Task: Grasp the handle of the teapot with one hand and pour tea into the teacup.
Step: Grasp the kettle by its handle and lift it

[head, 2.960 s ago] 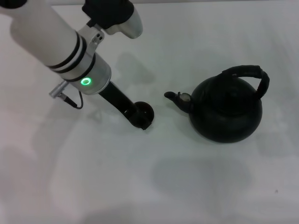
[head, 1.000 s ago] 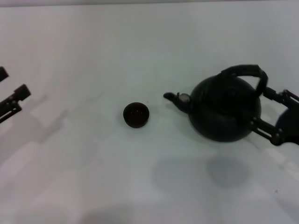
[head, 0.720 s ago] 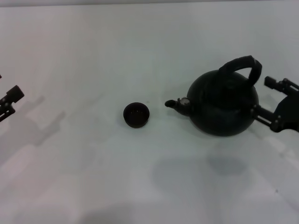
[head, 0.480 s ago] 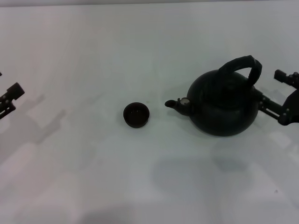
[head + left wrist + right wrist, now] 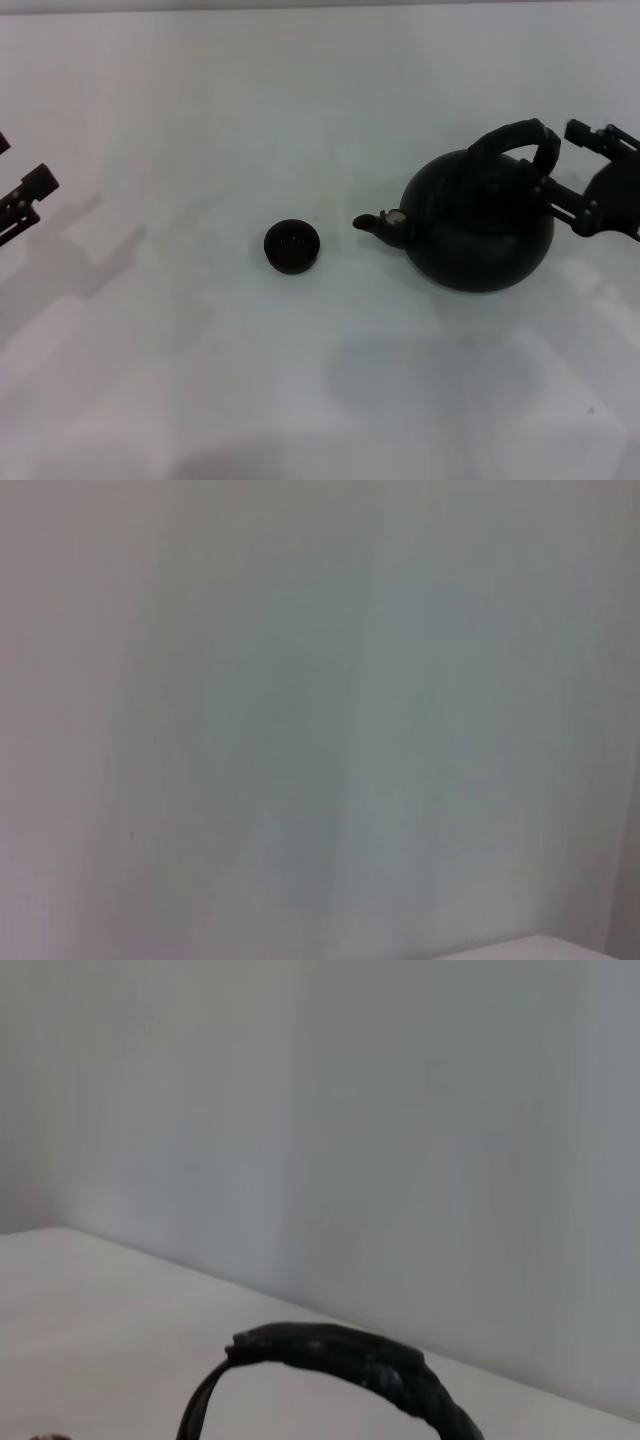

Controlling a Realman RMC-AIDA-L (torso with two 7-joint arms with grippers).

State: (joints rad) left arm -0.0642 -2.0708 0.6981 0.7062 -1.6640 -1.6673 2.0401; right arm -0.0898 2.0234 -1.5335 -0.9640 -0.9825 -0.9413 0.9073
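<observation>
White table [image 5: 300, 380] | teapot [image 5: 480, 235] unlabelled | right hand [image 5: 572, 165] spread beside handle [image 5: 515, 140]

The teapot [image 5: 480, 228] has a matt black body with a dull, faintly grainy look and almost no shine, and its short spout has a small silvery, metal-looking piece near its base. The handle [image 5: 515, 142] is black with a wrapped, ribbed surface, rough and cord-like in the right wrist view [image 5: 345, 1360]. The teacup [image 5: 292, 246] is dark brown-black with a slight sheen inside. The bench [image 5: 300, 380] is smooth, pale and matt, showing only soft shadows.
</observation>
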